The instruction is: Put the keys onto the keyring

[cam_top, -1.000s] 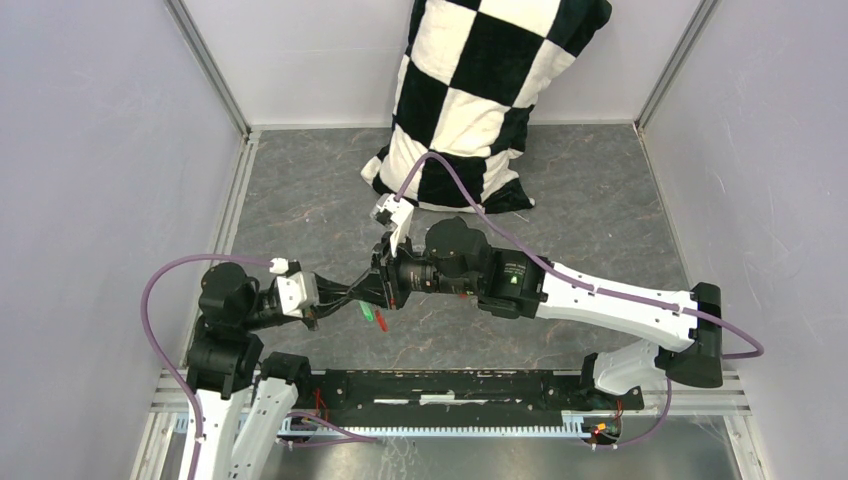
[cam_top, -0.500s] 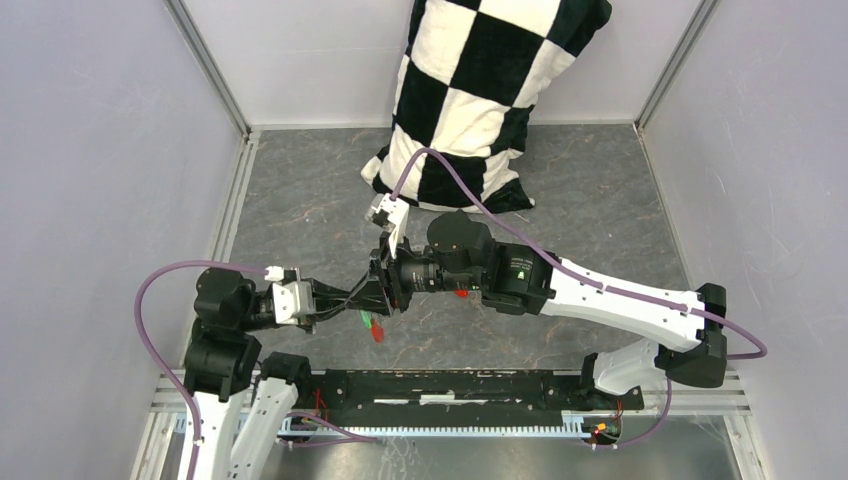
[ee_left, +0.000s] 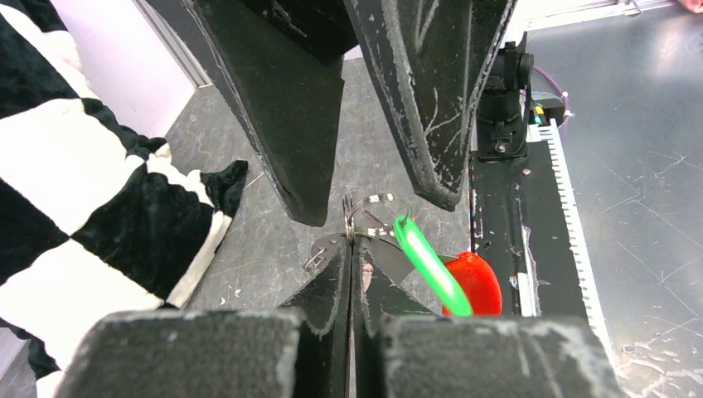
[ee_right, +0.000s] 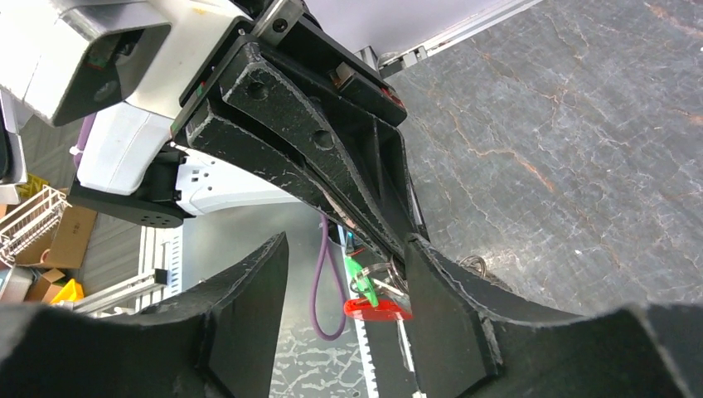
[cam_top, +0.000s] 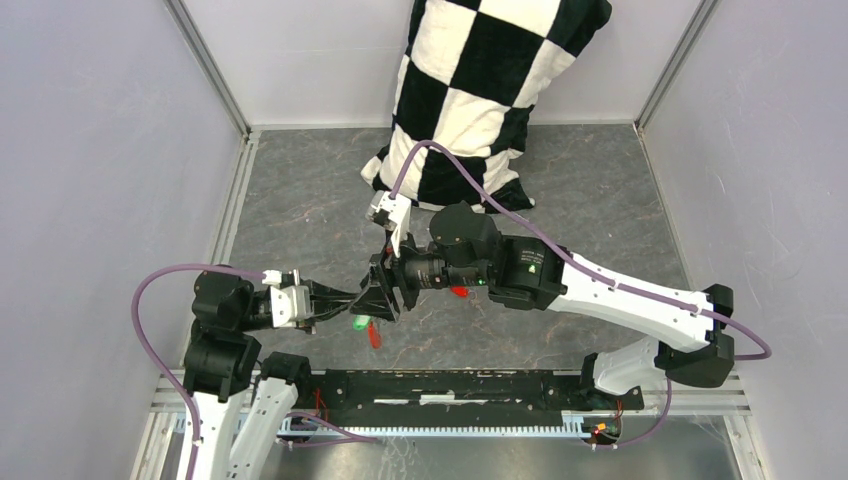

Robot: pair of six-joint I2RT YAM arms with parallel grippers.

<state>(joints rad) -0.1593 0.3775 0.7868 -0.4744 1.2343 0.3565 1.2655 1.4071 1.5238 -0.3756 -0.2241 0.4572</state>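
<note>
Silver keyring pinched tight by left gripper. Green key, red key dangle beside it. Right gripper spread wide around it.

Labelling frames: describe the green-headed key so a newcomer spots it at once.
From the black-and-white checkered pillow at the back, come forward to the front left of the grey marbled table. Two tiny metal keys hang at the tips of the shut left claw; pick the bright green-headed key, not the red-headed key.

Top camera looks steeply down on the table from behind, while the two wrist cameras face each other up close, both catching the green-headed key.
</note>
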